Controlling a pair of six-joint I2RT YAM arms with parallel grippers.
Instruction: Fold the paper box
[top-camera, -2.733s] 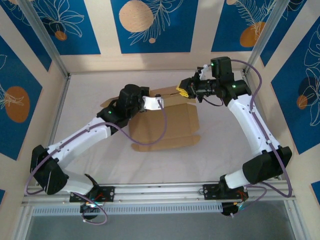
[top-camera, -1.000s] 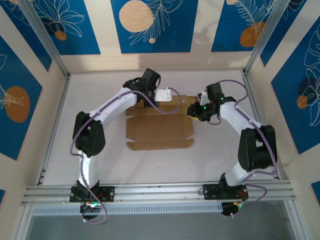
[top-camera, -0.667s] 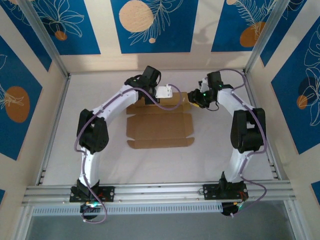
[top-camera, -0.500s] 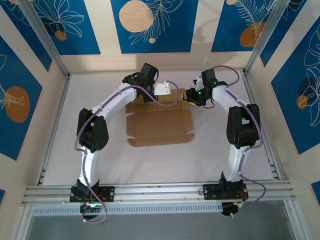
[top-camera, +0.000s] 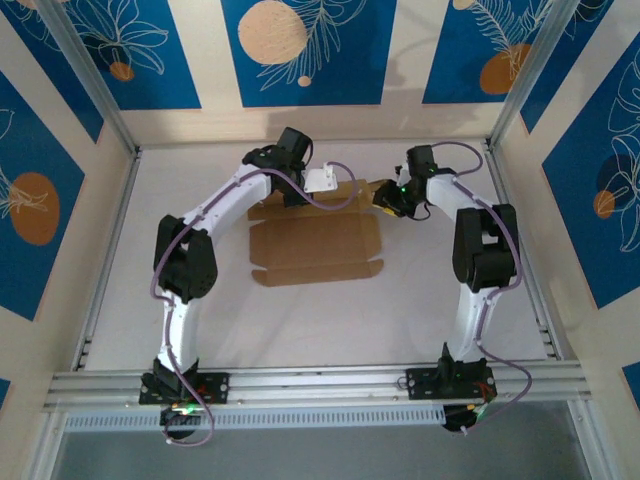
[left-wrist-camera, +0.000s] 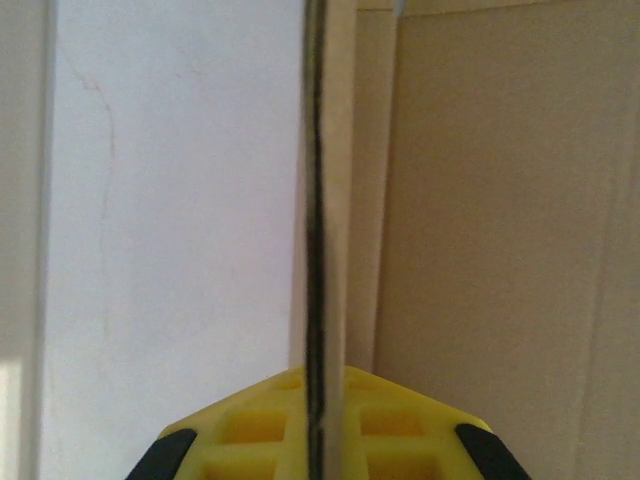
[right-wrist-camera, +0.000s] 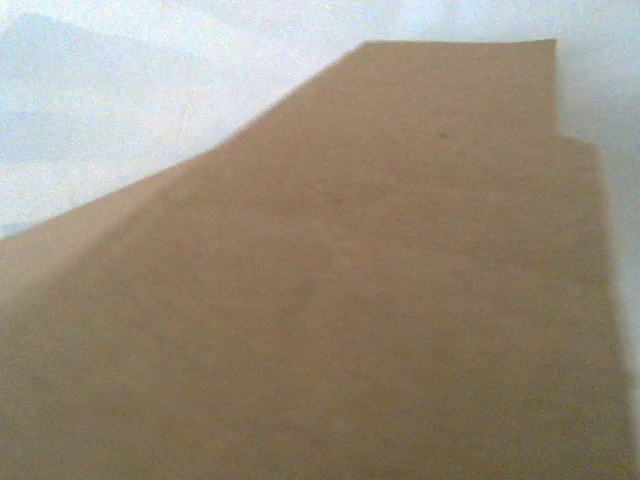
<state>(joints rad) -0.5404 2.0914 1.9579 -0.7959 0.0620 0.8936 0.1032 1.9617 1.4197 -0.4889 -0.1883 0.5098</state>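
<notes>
The paper box (top-camera: 315, 245) is a brown cardboard sheet lying mostly flat in the middle of the table, with flaps along its edges. At its far edge, my left gripper (top-camera: 332, 192) is shut on an upright flap. In the left wrist view that flap (left-wrist-camera: 318, 200) runs edge-on between the yellow fingers (left-wrist-camera: 250, 425). My right gripper (top-camera: 385, 196) is at the box's far right corner. The right wrist view has brown cardboard (right-wrist-camera: 380, 300) close up; that gripper's fingers are hidden there.
White table cloth (top-camera: 200, 310) surrounds the box. Metal frame posts (top-camera: 85, 80) and patterned walls close in the far and side edges. Both arms arch over the table's left and right sides.
Both grippers have moved toward the far wall. The box has slid a little that way with them. The right arm has come down at the box's far right corner.
</notes>
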